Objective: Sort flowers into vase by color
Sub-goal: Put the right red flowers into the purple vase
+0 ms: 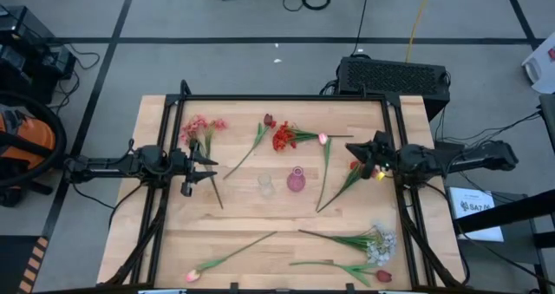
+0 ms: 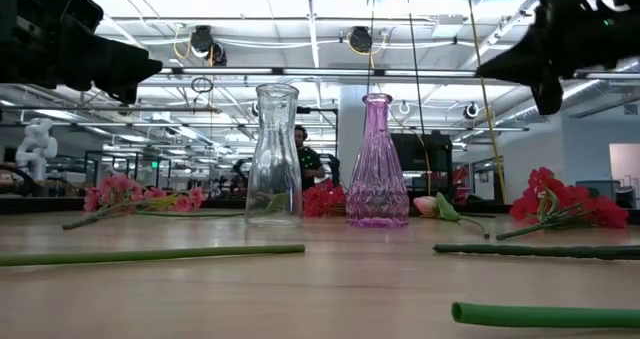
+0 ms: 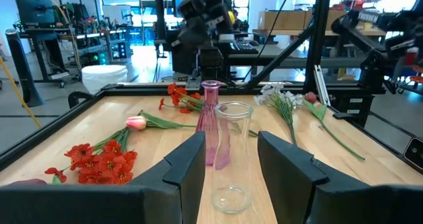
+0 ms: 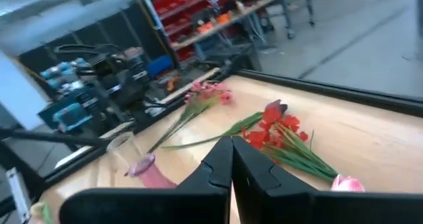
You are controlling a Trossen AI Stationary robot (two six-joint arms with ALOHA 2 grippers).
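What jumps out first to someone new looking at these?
Two glass vases, one clear and one pink, stand side by side at the middle of the wooden table. Artificial flowers on long green stems lie scattered flat around them, none yet in a vase: a red spray behind, a pale white-blue spray at the near right.

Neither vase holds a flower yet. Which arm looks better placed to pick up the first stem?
Probably the left: its claw is open, beside the pink spray. The right claw is shut, above a red flower.
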